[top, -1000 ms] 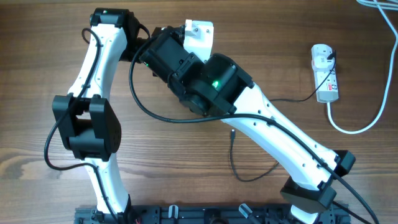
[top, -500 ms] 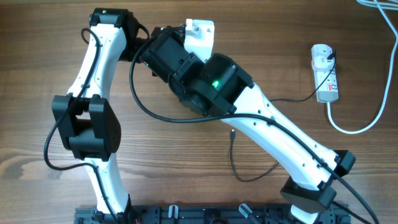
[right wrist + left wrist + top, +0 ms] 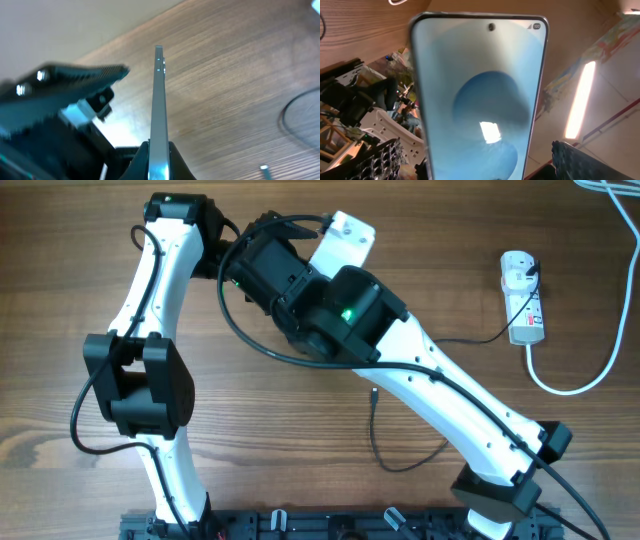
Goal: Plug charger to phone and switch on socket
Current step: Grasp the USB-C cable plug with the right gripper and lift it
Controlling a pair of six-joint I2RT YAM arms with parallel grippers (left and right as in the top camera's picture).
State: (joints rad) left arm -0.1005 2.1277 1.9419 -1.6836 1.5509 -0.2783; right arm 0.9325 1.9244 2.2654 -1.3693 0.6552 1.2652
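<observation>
1. Holding the phone (image 3: 159, 100) on edge above the surface (image 3: 280, 440), the right fingers (image 3: 141, 162) are clamped on one end, with its long axis running away from them.
2. The left fingers (image 3: 377, 157) stand apart on either side of the screen, not gripping.
3. The charger (image 3: 372, 425) has its connector tip (image 3: 373, 393) on the surface beside the right arm, well apart from the phone.
4. The socket (image 3: 524, 300) sits far right, nearer the right arm.

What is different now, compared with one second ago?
The phone, clamped in the right gripper, has rolled about its long axis as the right wrist turned. The socket and the charger lie where they were.
</observation>
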